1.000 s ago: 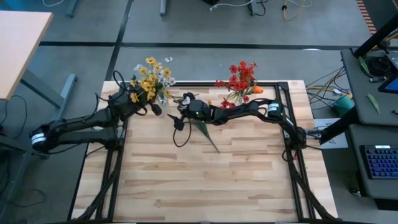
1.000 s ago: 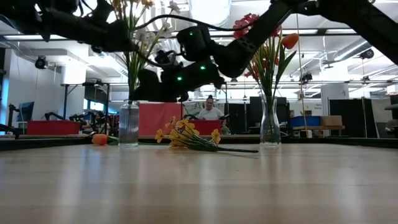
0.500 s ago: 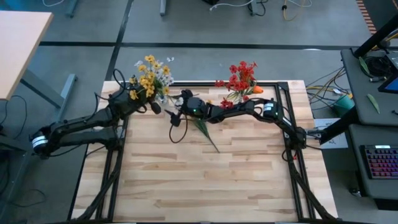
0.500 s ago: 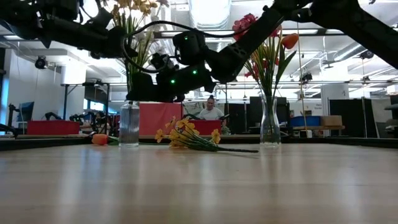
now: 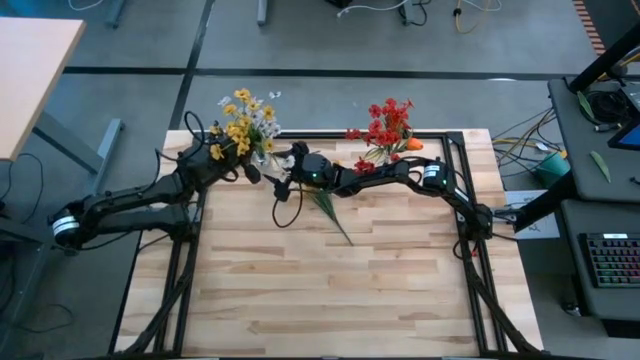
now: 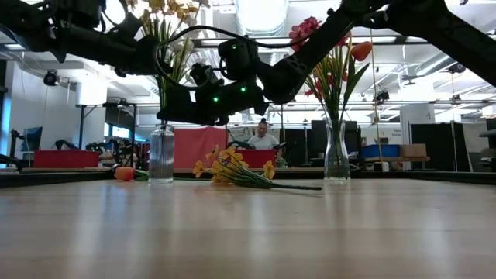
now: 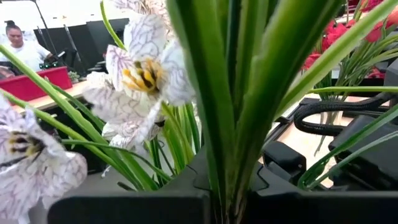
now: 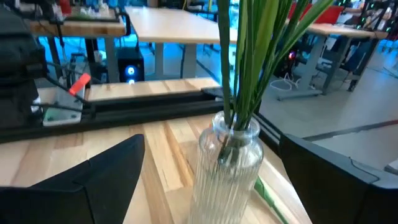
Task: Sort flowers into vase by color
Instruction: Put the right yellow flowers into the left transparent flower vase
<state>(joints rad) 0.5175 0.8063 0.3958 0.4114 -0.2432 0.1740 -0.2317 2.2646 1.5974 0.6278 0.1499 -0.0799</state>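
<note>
A ribbed glass vase (image 6: 160, 153) stands at the table's far left. It holds a bunch of yellow and white flowers (image 5: 240, 125). My left gripper (image 6: 151, 58) is shut on the bunch's green stems above the vase. My right gripper (image 8: 211, 186) is open. Its fingers stand apart on either side of the vase (image 8: 227, 162) without touching it. A second glass vase (image 6: 335, 151) at the far right holds red flowers (image 5: 388, 122) and an orange one. A loose yellow spray (image 5: 325, 205) lies flat on the wood between the vases. My left gripper pinches the bundle of green stems and leaves (image 7: 225, 177) between its two fingers, below the blossoms. The fingers come level from the table's left and lie across the stems. The stems stand upright, their lower ends in the glass vase (image 6: 160, 136).
An orange blossom (image 6: 124, 173) lies on the table beside the left vase. A black frame rail (image 5: 330, 135) runs along the table's far edge behind both vases. The near half of the wooden top (image 5: 330, 290) is bare. A person sits in the room beyond the table.
</note>
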